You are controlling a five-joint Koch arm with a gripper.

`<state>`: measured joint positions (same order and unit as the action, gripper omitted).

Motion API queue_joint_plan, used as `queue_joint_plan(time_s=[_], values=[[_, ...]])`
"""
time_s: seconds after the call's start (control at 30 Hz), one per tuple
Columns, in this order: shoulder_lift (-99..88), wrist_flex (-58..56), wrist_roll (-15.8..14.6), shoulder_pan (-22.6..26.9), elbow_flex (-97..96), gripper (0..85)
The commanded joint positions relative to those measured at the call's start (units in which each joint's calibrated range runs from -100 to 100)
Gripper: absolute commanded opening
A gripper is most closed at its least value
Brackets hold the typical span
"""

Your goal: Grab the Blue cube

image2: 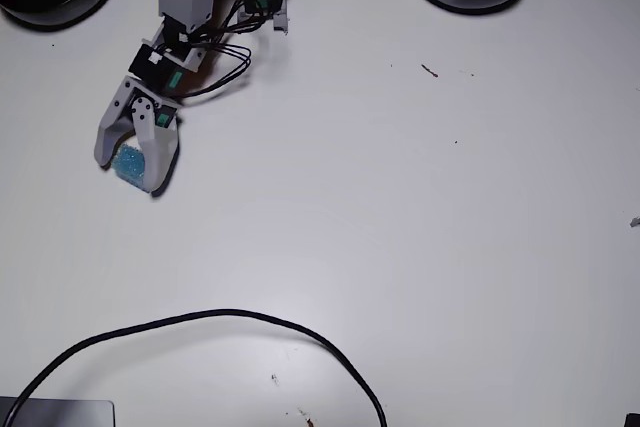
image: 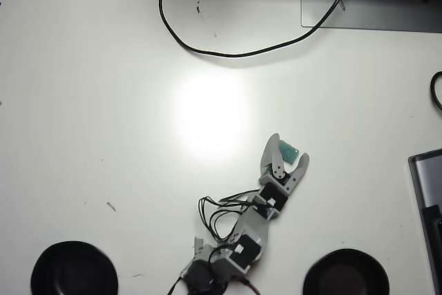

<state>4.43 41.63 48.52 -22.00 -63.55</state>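
A small blue cube [image2: 129, 161] sits between the two jaws of the pincer [image2: 130, 168], which reaches down to a white surface [image2: 400, 207]. The jaws stand apart on either side of it — whether they touch it cannot be told. In the overhead view the cube [image: 287, 150] looks teal; in the fixed view it is bright blue with a speckled, glittery face.

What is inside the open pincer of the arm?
The blue cube sits between the two jaws of the pincer, on the white table. In the overhead view only part of the cube shows; one jaw covers the rest.
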Motion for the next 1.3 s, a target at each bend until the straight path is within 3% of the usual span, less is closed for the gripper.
queue_joint_plan(time_s=[0.0,0.27,0.37,0.53,0.93,1.27], values=[[0.73,3.96,0.78,0.24,1.87,47.2],[3.83,5.4,1.32,-0.34,1.05,41.5],[3.7,5.32,1.27,-0.54,0.41,34.2],[1.9,5.16,1.07,-1.22,-0.69,13.4],[-5.85,4.52,0.1,3.42,-0.42,13.1],[-22.1,-1.81,-3.17,14.65,-0.69,12.6]])
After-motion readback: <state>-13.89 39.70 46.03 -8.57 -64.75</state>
